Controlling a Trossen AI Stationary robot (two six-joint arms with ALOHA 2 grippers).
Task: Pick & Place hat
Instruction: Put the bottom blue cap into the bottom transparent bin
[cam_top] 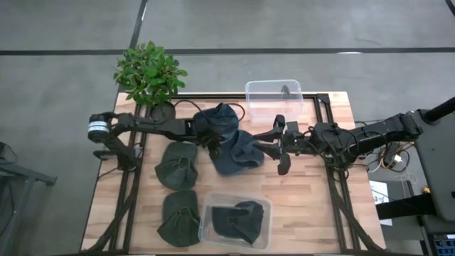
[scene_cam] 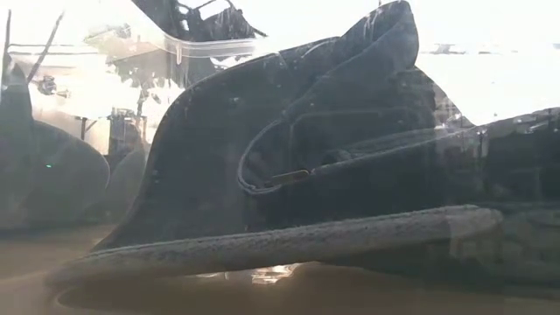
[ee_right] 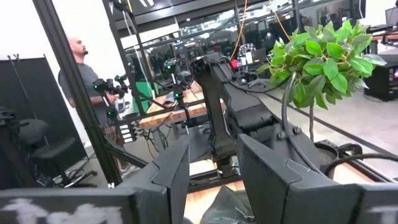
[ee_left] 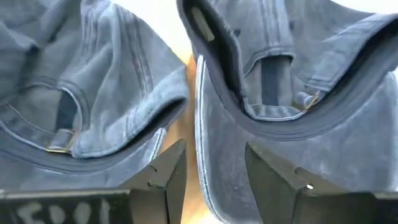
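Two blue denim hats lie mid-table in the high view, one point(cam_top: 217, 121) farther back and one point(cam_top: 240, 153) nearer. My left gripper point(cam_top: 207, 142) reaches in from the table's left, low over the two hats. In the left wrist view it is open point(ee_left: 214, 180), and the nearer hat's brim edge point(ee_left: 200, 124) runs into the gap between its fingers. Both hats' back straps face this camera. My right gripper point(cam_top: 281, 146) is open and level, just right of the nearer blue hat. In its wrist view point(ee_right: 212, 180) it looks across at the left arm.
Two green hats point(cam_top: 178, 165) point(cam_top: 178, 217) lie left of centre. A clear bin point(cam_top: 238, 222) at the near edge holds a dark hat point(scene_cam: 289, 166). Another clear bin point(cam_top: 274, 96) stands at the far edge beside a potted plant point(cam_top: 148, 71). A person point(ee_right: 87, 81) stands beyond the table.
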